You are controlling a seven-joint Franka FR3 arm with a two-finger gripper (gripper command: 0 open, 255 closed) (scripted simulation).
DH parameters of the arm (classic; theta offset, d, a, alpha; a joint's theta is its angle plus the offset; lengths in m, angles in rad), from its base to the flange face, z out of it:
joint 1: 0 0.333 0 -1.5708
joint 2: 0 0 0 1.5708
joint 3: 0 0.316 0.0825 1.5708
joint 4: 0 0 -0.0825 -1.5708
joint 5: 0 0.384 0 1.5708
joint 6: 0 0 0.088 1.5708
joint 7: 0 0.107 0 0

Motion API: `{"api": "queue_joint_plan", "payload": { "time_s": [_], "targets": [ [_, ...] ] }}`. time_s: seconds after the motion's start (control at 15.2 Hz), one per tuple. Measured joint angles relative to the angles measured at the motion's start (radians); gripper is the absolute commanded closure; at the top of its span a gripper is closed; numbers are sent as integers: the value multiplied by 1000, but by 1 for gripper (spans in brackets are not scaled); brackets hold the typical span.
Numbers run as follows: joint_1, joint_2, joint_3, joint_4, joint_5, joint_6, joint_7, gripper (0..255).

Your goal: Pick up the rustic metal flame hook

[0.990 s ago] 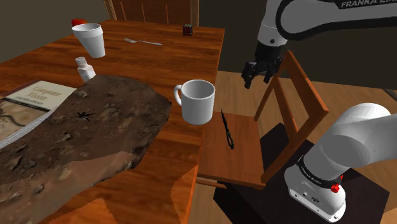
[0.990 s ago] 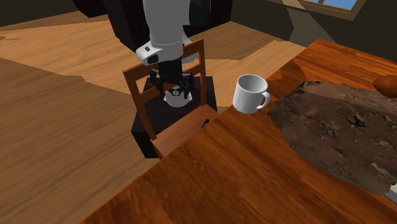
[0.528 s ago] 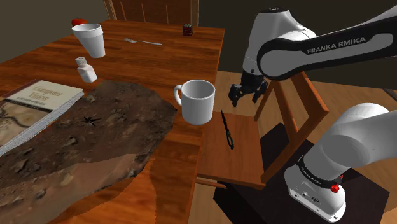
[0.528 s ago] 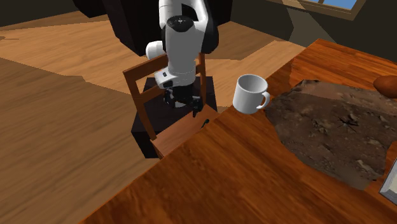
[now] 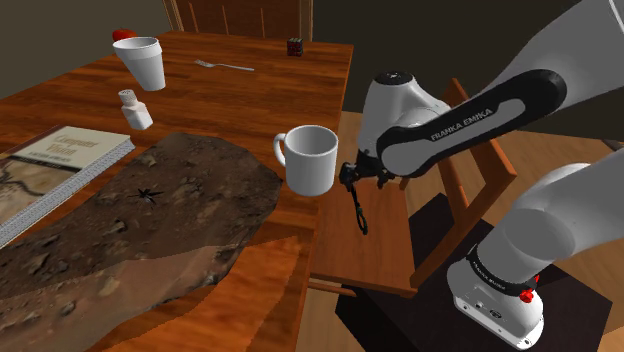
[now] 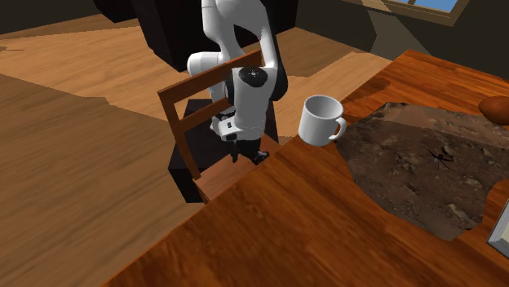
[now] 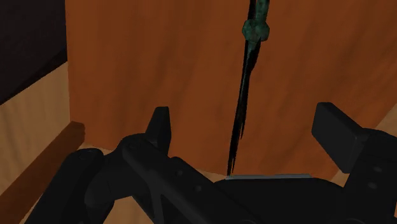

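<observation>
Both fingers point(image 7: 160, 126) of our pincer point(image 7: 247, 127) stand wide apart and empty, and we see the slim dark hook point(image 7: 244, 102) lying lengthwise between them on the chair seat point(image 7: 159, 63).

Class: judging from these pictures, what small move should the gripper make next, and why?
Probably lower straight down: the open gripper hangs over the chair seat, with the hook lying between its fingers and touching neither.

Shoulder camera beside stand point(image 5: 578, 322), second one opposite across table point(image 6: 310, 232), wrist camera close over their shared chair seat point(image 7: 153, 57).
</observation>
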Motion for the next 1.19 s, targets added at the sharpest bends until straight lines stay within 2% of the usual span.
{"api": "queue_joint_plan", "payload": {
  "time_s": [0.2,0.66,0.73,1.19],
  "targets": [
    [-52,112,73,2,-56,120,122,0],
    [-136,233,147,17,-174,262,229,0],
    [-142,240,153,18,-185,267,239,255],
    [-118,221,140,12,-140,232,227,255]
  ]
}}
